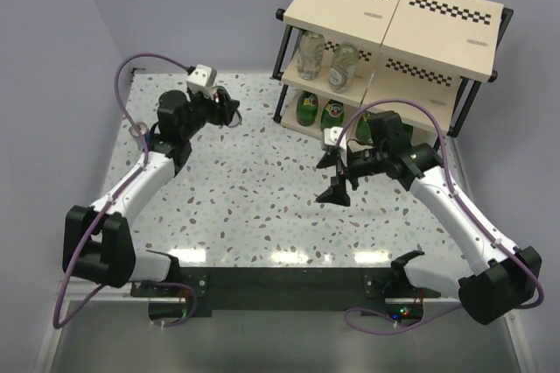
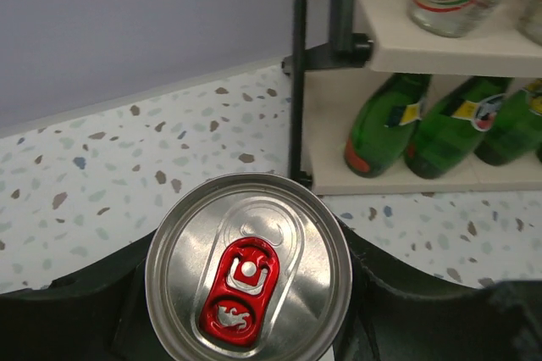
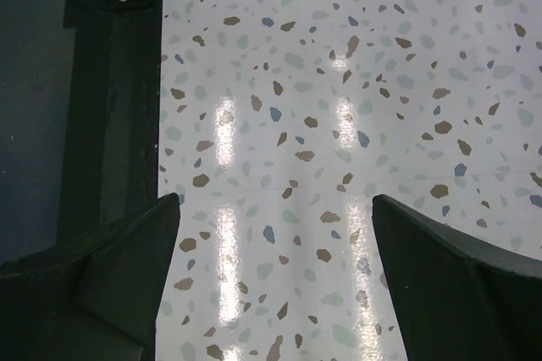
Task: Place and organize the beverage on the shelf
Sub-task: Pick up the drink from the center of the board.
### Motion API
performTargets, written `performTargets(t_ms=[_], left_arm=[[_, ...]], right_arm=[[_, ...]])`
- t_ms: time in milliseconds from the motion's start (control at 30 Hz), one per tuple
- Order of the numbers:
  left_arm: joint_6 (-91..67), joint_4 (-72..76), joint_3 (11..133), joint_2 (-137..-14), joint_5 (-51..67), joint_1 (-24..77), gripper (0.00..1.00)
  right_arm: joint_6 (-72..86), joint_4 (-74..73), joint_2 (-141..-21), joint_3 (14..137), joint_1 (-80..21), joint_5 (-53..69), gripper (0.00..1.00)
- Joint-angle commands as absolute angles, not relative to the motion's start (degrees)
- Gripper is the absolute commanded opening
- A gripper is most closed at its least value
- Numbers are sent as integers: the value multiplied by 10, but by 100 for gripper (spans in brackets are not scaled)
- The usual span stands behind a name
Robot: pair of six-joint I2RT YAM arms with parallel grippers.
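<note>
My left gripper (image 1: 223,109) is shut on a silver-topped slim can (image 2: 248,272) with a red pull tab, seen from above in the left wrist view. It holds the can left of the shelf (image 1: 394,23). Two clear bottles (image 1: 311,53) stand on the middle board. Green bottles (image 1: 307,109) with yellow-red labels stand on the bottom board and also show in the left wrist view (image 2: 381,124). My right gripper (image 1: 337,176) is open and empty above the table in front of the shelf; its wrist view (image 3: 275,293) shows only speckled tabletop between the jaws. One other can is in view, at the far left of the table.
The shelf's black front-left post (image 2: 299,64) stands just beyond the held can. A black strip (image 3: 110,107) runs along the table's near edge by the arm bases. Purple walls close in the back and the left side.
</note>
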State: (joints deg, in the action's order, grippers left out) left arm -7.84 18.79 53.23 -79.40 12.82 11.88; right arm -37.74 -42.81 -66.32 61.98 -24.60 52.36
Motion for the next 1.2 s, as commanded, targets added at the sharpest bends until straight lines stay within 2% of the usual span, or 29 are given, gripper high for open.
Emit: performTargets(t_ms=[0, 100, 167, 200, 233, 267, 300, 333, 567, 733, 933, 1167], left_arm=[[-74, 170, 580, -723, 212, 141, 0], [-110, 157, 577, -686, 270, 150, 0], [-145, 156, 569, -662, 292, 157, 0], [-159, 156, 565, -656, 303, 161, 0], [-187, 163, 562, -646, 311, 163, 0], [-200, 165, 557, -643, 322, 174, 0], [-225, 166, 555, -642, 325, 179, 0], [-236, 169, 556, -641, 328, 186, 0], [-327, 210, 585, -657, 324, 257, 0], [-363, 245, 613, -689, 317, 293, 0], [-394, 296, 631, -723, 298, 324, 0], [-395, 322, 639, -729, 251, 337, 0]], right_arm=[[-367, -402, -643, 611, -243, 541, 99], [-308, -342, -626, 600, -244, 521, 96], [-235, -282, -613, 603, -248, 462, 79], [-213, -266, -612, 610, -255, 426, 69], [-193, -261, -613, 637, -257, 382, 42], [-186, -266, -627, 655, -258, 358, 26], [-165, -267, -636, 675, -260, 337, 4], [-161, -277, -646, 709, -261, 315, 0], [-81, -193, -670, 744, -317, 108, 0], [-58, -150, -684, 735, -366, 17, 0], [-56, -170, -679, 722, -456, 59, 0], [-49, -180, -651, 715, -461, 73, 0]])
